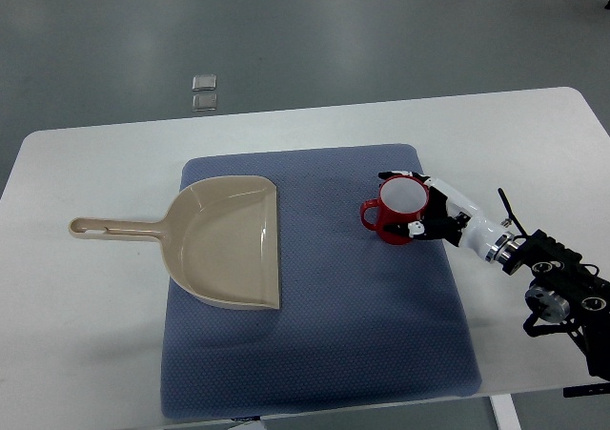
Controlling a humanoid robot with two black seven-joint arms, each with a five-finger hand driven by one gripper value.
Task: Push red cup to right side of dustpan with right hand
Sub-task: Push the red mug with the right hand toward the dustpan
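A red cup (393, 213) with a white inside stands upright on the blue mat (324, 344), its handle pointing left. A beige dustpan (229, 241) lies on the mat's left part, handle reaching left onto the white table (86, 335). The cup is right of the dustpan, with a gap of mat between them. My right hand (419, 206) comes in from the lower right. Its fingers (416, 228) curl around the cup's right side, touching its top and bottom edges. My left arm is out of view.
The mat covers the table's middle. The table's front edge runs along the picture's bottom. Grey floor lies beyond the far edge, with two small clear squares (204, 92) on it. My right forearm (562, 277) lies over the table's right part.
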